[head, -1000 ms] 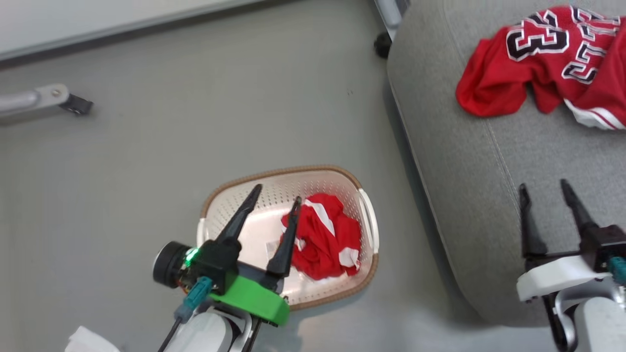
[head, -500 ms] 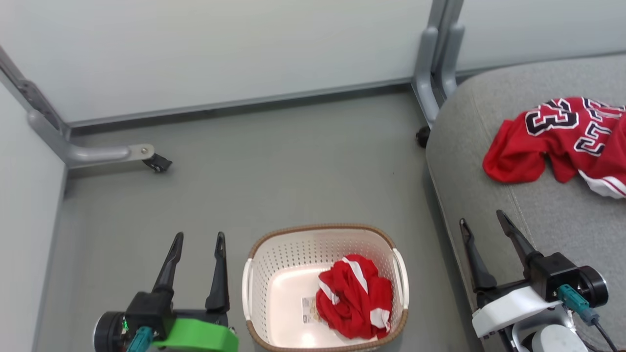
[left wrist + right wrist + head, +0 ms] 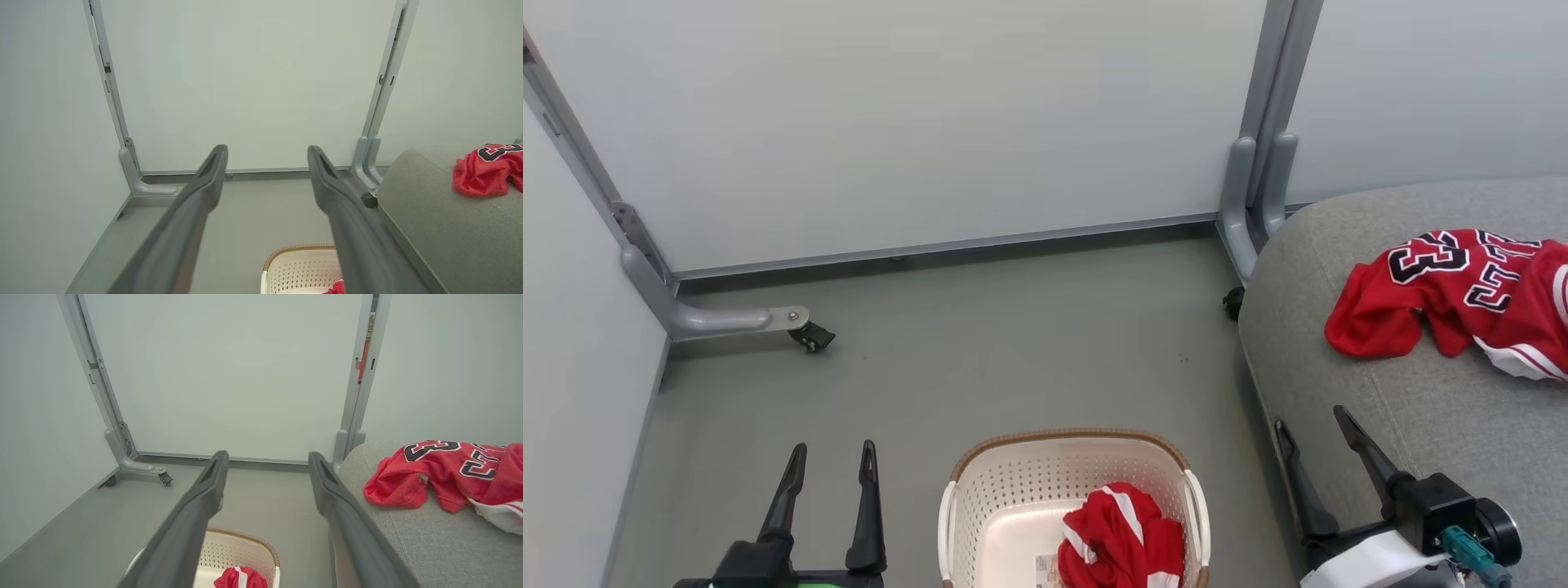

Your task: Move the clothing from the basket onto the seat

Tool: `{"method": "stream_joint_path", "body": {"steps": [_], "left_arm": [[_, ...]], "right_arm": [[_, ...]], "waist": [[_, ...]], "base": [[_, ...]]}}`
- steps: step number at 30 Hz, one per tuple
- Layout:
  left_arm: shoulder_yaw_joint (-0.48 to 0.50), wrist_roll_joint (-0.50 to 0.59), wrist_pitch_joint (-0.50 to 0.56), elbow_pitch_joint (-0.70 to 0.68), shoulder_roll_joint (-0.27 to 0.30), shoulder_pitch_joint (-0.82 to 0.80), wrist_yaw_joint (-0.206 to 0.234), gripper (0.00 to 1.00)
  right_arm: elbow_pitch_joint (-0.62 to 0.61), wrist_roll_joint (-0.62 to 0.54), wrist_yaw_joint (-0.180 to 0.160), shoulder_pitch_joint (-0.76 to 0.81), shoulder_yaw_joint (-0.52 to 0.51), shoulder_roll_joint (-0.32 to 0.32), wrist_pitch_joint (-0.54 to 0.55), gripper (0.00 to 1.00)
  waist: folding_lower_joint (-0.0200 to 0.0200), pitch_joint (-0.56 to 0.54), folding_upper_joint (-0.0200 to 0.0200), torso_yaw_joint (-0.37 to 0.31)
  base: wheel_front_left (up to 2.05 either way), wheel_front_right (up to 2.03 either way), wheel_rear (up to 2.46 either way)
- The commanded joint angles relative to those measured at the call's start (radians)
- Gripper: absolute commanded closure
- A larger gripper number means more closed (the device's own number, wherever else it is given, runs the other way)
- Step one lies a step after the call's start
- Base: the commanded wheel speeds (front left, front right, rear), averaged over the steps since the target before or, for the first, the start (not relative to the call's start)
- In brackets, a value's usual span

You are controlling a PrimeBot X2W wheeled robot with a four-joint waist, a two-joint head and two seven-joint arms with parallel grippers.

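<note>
We see the grey floor [image 3: 1013, 343], with the seat [image 3: 1421, 441] at our right bearing the number-23 jersey [image 3: 1462, 286]. Beside the seat stands the basket [image 3: 1013, 506]; the striped red piece [image 3: 1123, 539] lies crumpled inside. Left claw [image 3: 835, 447] and right claw [image 3: 1310, 416] flank the basket, both released and empty.

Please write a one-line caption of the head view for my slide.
One red striped piece in basket, jersey on seat; left gripper and right gripper open.
</note>
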Motion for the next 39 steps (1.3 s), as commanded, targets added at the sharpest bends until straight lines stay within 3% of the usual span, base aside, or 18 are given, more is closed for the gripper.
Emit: {"method": "stream_joint_path", "body": {"steps": [1, 27, 39], "left_arm": [[0.006, 0.007, -0.001, -0.004, -0.002, 0.018, -0.003, 0.00], [-0.021, -0.015, -0.001, 0.017, -0.003, 0.036, 0.003, 0.00], [-0.037, -0.023, -0.001, 0.028, -0.003, 0.005, -0.009, 0.00]], "right_arm": [[0.004, 0.007, -0.001, 0.020, -0.001, -0.001, -0.002, 0.00], [0.014, 0.007, -0.001, 0.052, -0.002, 0.002, -0.002, 0.00], [0.004, -0.003, -0.001, 0.041, -0.004, -0.007, -0.002, 0.00]], "waist": [[0.0001, -0.011, 0.0000, -0.015], [0.0001, -0.015, 0.0000, -0.032], [0.0001, 0.058, 0.0000, -0.033]], "base": [[0.00, 0.00, 0.00], [0.00, 0.00, 0.00], [0.00, 0.00, 0.00]]}}
